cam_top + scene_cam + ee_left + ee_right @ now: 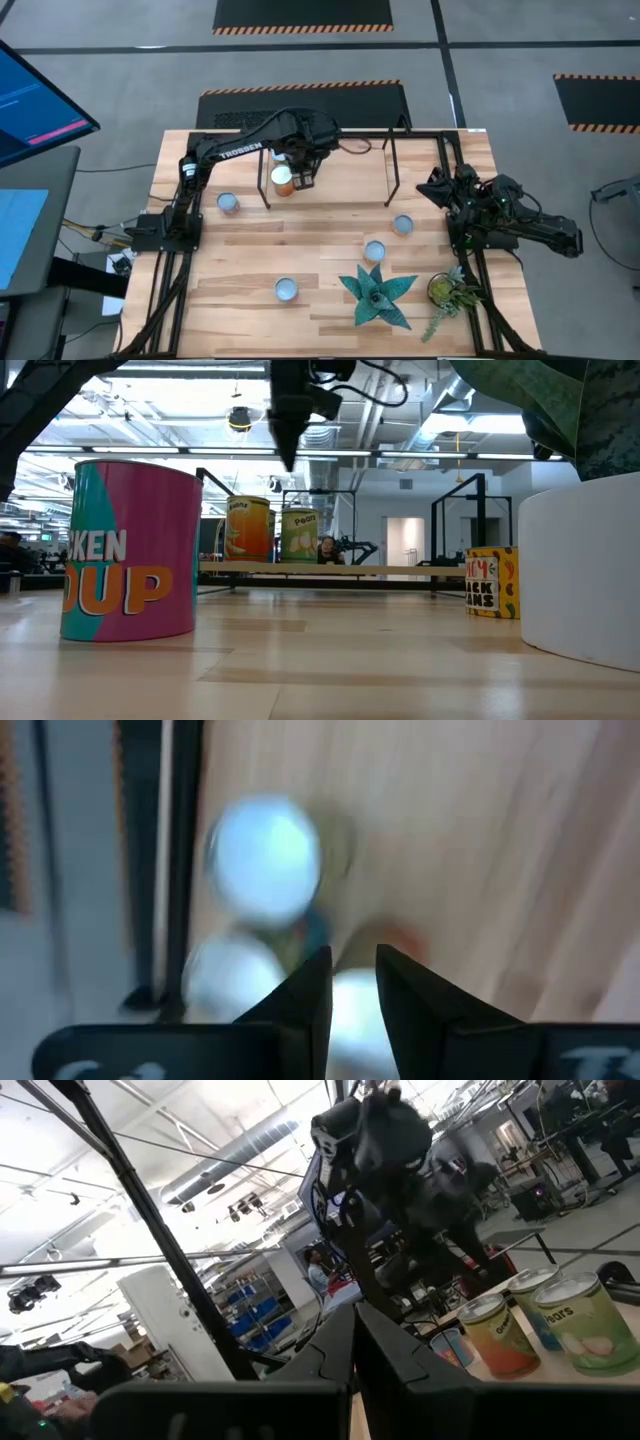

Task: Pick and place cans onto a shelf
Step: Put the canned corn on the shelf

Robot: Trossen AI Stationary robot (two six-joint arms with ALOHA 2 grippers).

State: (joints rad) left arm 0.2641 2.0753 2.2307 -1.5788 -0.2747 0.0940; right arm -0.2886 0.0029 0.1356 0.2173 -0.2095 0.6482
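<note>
Cans sitting on the shelf, upper middle of the frame.

My left fingers are hovering above the shelf cans, slightly parted and gripping nothing. My right fingers are waiting at the right edge, nearly closed and empty. Four more cans are standing on the tabletop: one centre left, one bottom centre, two right of centre.

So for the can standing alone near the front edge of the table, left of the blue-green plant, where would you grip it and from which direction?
That can stands upright, its round silver top facing up, with bare wood all around it. I would come straight down from above and close the fingers across its curved side wall, just under the rim. The blue-green plant is its nearest neighbour, so setting the fingers front to back is probably safest.
</note>
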